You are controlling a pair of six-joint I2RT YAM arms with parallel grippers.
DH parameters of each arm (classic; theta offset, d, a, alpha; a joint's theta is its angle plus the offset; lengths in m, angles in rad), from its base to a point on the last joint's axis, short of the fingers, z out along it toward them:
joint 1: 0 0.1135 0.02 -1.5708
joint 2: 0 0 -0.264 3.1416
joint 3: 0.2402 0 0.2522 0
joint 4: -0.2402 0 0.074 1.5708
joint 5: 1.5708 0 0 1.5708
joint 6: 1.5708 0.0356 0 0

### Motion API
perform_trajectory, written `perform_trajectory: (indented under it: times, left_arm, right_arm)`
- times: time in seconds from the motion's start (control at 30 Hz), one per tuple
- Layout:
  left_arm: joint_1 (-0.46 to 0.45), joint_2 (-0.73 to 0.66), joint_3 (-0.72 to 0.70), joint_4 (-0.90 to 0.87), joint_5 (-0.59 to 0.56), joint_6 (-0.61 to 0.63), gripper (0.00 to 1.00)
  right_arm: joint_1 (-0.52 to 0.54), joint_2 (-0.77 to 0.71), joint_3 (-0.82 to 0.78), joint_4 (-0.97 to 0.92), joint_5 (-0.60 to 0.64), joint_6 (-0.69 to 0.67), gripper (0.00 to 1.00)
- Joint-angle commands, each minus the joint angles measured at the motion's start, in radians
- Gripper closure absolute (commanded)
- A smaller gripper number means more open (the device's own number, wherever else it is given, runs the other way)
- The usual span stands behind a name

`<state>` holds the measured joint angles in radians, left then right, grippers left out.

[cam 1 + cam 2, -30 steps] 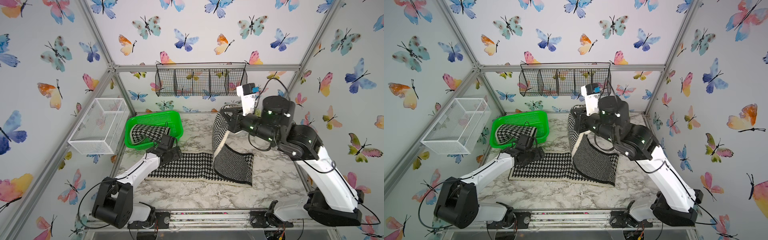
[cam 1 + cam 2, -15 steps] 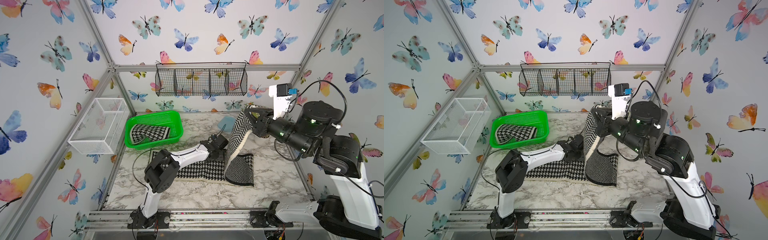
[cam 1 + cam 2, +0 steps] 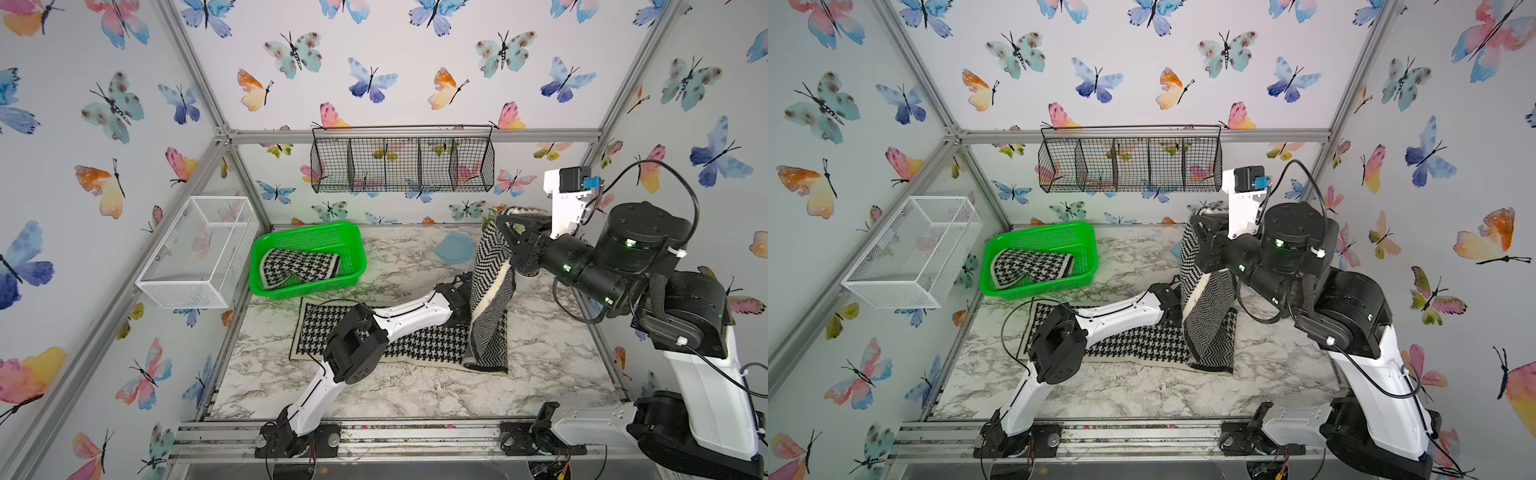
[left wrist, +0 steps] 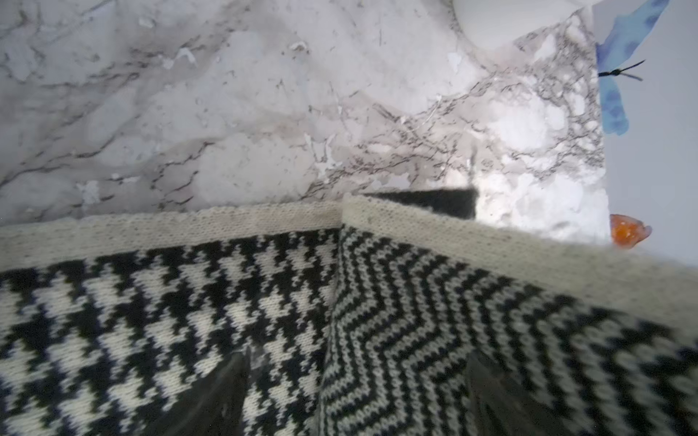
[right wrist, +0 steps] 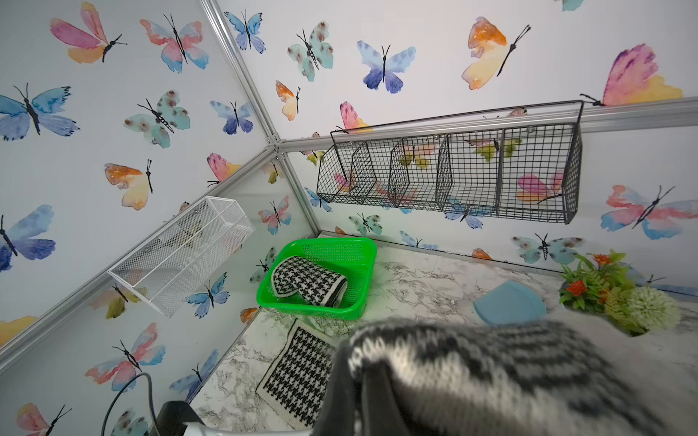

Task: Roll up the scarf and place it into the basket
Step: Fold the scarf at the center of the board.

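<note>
- While the right gripper [image 3: 505,232] stays out at 2 o'clock on the marble table [image 3: 415,395] (12 being the back wall), it is clamped tight on one end of the scarf [image 3: 415,345] and holds that end high.
- From those jaws the zigzag-patterned length hangs down in a steep drape, and its lower edge rests on the table toward 4 o'clock.
- The rest of the scarf lies flat across the middle of the table, houndstooth face up, with its cream border toward 6 o'clock.
- The left gripper [image 3: 463,291] reaches in low from 7 o'clock over the flat part, with its tip right against the hanging drape.
- In the left wrist view its fingers [image 4: 211,396] stand wide apart, astride the crease where houndstooth meets zigzag, and are not clamped on the knit.
- The basket [image 3: 307,291] sits at 10 o'clock, just beside the flat scarf's far corner, with a strip of marble between them in the right wrist view.
- A folded houndstooth cloth [image 3: 299,266] lies inside the basket.
- A blue dish [image 3: 455,249] lies at 1 o'clock, and a small artificial plant [image 5: 619,298] stands near it.
</note>
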<state>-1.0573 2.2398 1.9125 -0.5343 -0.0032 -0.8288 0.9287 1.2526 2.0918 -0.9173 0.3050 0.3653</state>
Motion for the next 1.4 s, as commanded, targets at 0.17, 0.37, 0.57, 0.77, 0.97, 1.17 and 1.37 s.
perform_trajectory:
  times: [0.17, 0.37, 0.57, 0.77, 0.97, 1.17, 1.37]
  left_arm:
    - [-0.083, 0.115, 0.168, 0.050, 0.142, -0.025, 0.09]
    - [-0.107, 0.147, 0.210, 0.098, 0.157, -0.066, 0.08]
    - [-0.074, 0.070, 0.085, 0.138, 0.110, -0.072, 0.08]
    - [-0.035, -0.032, -0.069, 0.152, 0.056, -0.072, 0.08]
    - [0.006, -0.107, -0.204, 0.159, 0.044, -0.079, 0.08]
    - [0.022, -0.158, -0.280, 0.117, -0.009, -0.070, 0.08]
    - [0.032, -0.204, -0.350, 0.081, -0.084, -0.085, 0.07]
  right_arm:
    - [-0.002, 0.026, 0.046, -0.027, 0.029, -0.038, 0.95]
    - [-0.002, 0.029, 0.034, -0.026, 0.028, -0.046, 0.95]
    - [-0.002, 0.046, -0.007, -0.003, -0.012, -0.043, 0.95]
    - [-0.001, 0.102, -0.030, 0.055, -0.119, -0.050, 0.95]
    - [-0.002, 0.144, -0.098, 0.146, -0.246, -0.072, 0.95]
    - [-0.002, 0.134, -0.189, 0.244, -0.348, -0.119, 0.94]
    - [-0.002, 0.135, -0.255, 0.355, -0.466, -0.193, 0.95]
